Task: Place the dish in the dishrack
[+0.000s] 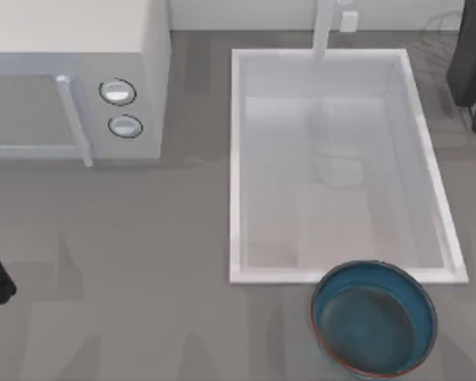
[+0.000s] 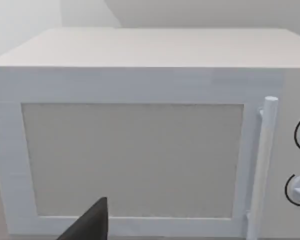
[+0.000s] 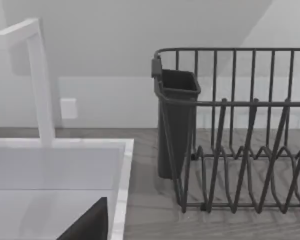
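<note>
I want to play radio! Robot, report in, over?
Round teal-blue dish on table, just below white sink. Dark wire dishrack beside sink's right, holding no dish. Nothing gripped. Over.

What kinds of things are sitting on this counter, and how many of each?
Microwave: 1
Sink: 1
Faucet: 1
Dish: 1, the teal-blue bowl
Dishrack: 1, dark wire, with a cup holder
Total: 5
</note>
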Controlling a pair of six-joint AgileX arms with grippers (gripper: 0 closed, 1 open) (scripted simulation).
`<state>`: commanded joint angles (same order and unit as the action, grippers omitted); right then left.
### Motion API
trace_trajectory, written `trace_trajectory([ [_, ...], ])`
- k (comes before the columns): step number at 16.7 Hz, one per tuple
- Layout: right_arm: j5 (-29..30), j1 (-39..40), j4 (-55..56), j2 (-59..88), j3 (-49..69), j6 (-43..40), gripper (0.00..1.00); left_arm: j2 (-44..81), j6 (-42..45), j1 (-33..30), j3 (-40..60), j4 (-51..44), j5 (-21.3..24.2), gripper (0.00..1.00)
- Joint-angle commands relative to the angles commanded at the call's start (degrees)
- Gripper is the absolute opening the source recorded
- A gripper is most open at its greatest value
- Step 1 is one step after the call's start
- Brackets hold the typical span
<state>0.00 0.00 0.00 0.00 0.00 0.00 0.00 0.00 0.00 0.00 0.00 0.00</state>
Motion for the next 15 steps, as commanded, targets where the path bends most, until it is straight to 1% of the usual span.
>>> trace_trajectory([
  [4, 0.0, 0.9, -1.9, 1.9, 1.9, 0.8, 1.00, 0.0, 0.0, 0.0, 0.0, 0.0, 0.0, 1.00],
  [7, 0.0, 3.8, -8.5, 9.3, 8.6, 3.8, 1.00, 0.0, 0.0, 0.0, 0.0, 0.0, 0.0, 1.00],
  [10, 0.1, 8.0, -18.7, 21.9, 18.2, 8.2, 1.00, 0.0, 0.0, 0.0, 0.0, 0.0, 0.0, 1.00],
  [15, 0.1, 16.2, -39.1, 49.6, 36.4, 16.6, 1.00, 0.0, 0.0, 0.0, 0.0, 0.0, 0.0, 1.00],
])
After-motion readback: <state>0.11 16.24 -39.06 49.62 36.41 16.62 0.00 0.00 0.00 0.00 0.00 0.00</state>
